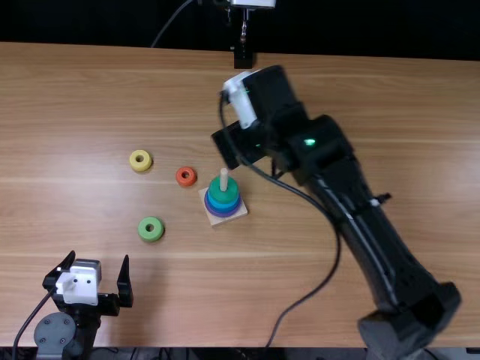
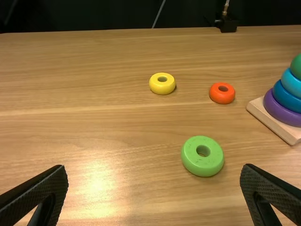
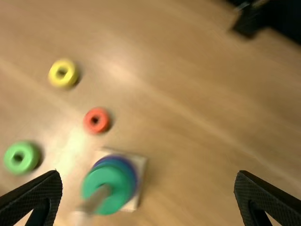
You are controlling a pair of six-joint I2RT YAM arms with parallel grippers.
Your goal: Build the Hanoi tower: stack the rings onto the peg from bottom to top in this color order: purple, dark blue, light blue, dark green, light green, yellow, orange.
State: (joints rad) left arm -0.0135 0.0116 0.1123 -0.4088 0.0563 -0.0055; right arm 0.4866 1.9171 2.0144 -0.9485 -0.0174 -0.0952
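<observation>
The peg (image 1: 223,180) stands up from its wooden base (image 1: 237,213), and four rings are on it. From the bottom they go purple ring (image 2: 276,110), dark blue ring (image 2: 285,99), light blue ring (image 2: 290,84), dark green ring (image 2: 297,67). That is the right order so far, so I think the light green one is next.

Just left of the peg is the orange ring (image 1: 186,176). The light green ring (image 1: 151,229) is left of the peg and nearer the front. The yellow ring (image 1: 140,160) is farther left of the peg, toward the back.

The right gripper (image 3: 148,176) is up high near the peg, spread wide and holding nothing. The left gripper (image 2: 154,169) is well left of the peg, at the front, also wide and empty.

The right gripper could bump the peg if it swings low, and then the stack might tip or slide. If both arms go for the peg together, they could bang. A ring held crooked could catch on the peg's top.

The bottom of the peg is hidden inside the rings. In the left wrist view the stack is cut off at the side. In the top view the right gripper's tips are hard to pick out by its own dark arm
</observation>
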